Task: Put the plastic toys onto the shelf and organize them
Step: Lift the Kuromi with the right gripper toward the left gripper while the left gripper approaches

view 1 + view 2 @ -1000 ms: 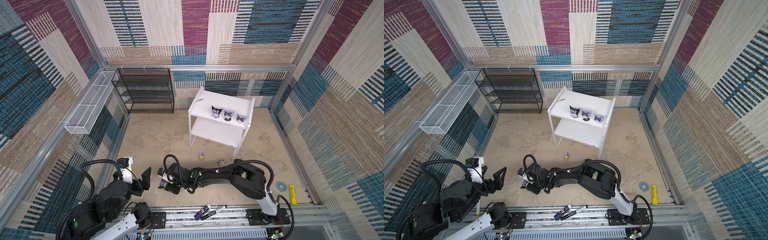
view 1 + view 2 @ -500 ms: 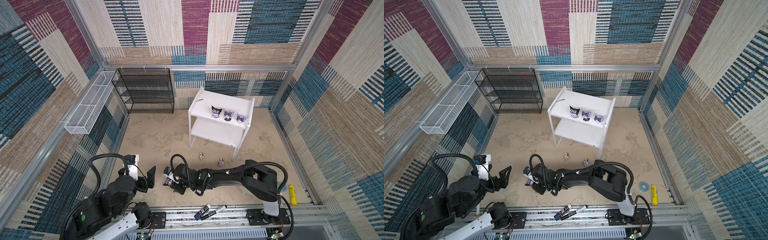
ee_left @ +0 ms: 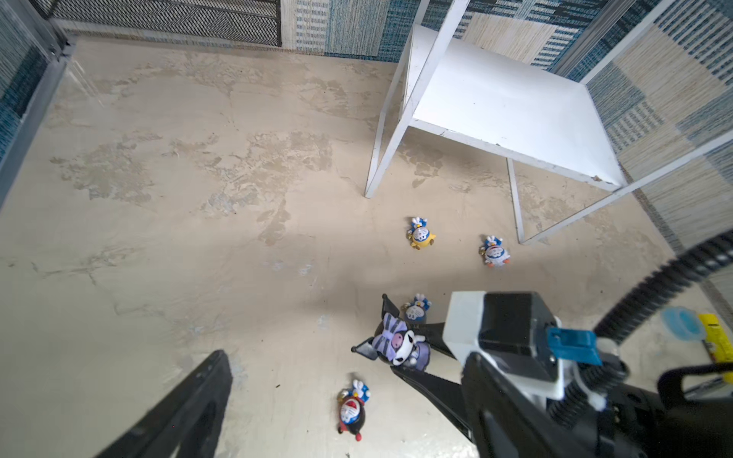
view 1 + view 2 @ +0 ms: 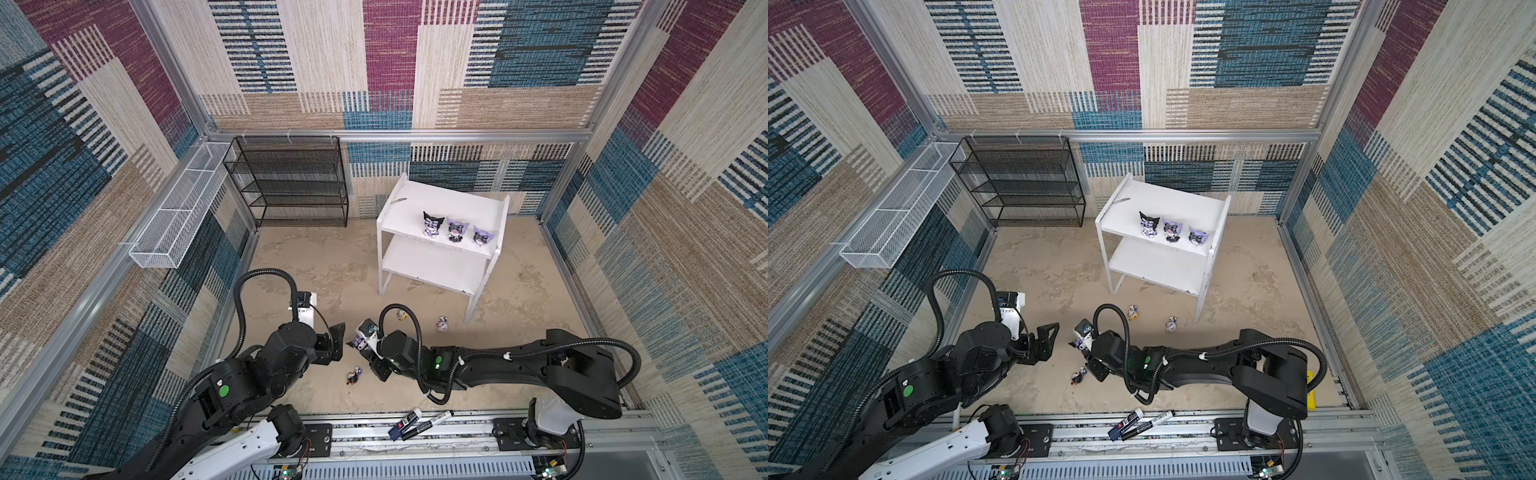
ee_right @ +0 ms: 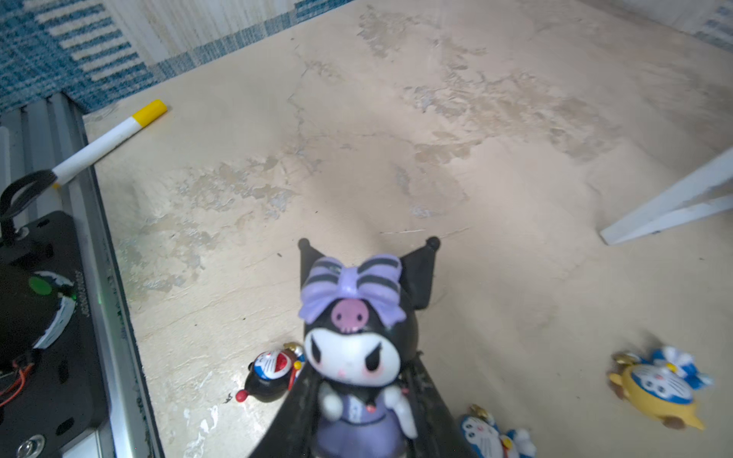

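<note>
Face of black-hooded figurine (image 5: 353, 357) plain only in both wrist views, pinched by right gripper (image 5: 357, 396) over counter (image 5: 515, 158); mere speck in both top views. Left gripper (image 4: 338, 345) spread, closer than a second ago.

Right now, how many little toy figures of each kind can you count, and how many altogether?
Big hooded figurines: 4 (three on the shelf, one in the right fingers)
Small white-faced figurines: 4 (yellow, white, blue, black, all on the floor)
Total: 8
</note>
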Tool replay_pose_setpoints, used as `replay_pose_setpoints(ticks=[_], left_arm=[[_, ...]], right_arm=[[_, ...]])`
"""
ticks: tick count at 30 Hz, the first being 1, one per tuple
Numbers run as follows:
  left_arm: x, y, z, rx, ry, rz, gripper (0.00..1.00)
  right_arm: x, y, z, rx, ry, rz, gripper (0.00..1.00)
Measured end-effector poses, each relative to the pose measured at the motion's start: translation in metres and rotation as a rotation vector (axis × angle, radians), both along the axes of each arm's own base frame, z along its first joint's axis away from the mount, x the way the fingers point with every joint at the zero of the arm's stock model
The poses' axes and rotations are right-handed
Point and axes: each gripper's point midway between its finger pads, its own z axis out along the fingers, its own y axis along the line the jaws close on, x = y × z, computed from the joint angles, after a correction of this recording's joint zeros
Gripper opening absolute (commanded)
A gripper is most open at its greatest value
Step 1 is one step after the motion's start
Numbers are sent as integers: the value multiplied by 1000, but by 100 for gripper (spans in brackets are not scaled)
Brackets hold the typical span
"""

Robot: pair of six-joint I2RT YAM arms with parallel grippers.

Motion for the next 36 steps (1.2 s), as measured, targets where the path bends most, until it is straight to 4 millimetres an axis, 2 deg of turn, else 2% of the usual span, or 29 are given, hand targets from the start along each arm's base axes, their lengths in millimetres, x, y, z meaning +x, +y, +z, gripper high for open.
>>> replay_pose_setpoints(ticks=[4,8,13,19,22,26,36], left_arm=[[5,-17,0,-94,43,-1,89],[11,-40,-4,-181,110,-26,87],[16,-71,-15,-291,221,-73,80],[16,-102,-19,-379,307,-143,68],[14,-111,-22,-396,343,-167,63],[13,-116,-23,-401,367,-180,62],[12,-123,-31,-402,408,-196,57]], right_arm=[[2,-19,16,57,-38,-59,0],[3,-31,30,106,-73,-96,0],[0,-39,44,145,-119,-136,0],[0,-46,54,126,-199,-229,0],[6,-51,58,111,-236,-303,0],[12,-63,57,90,-262,-381,0],[17,-71,60,74,-301,-437,0]])
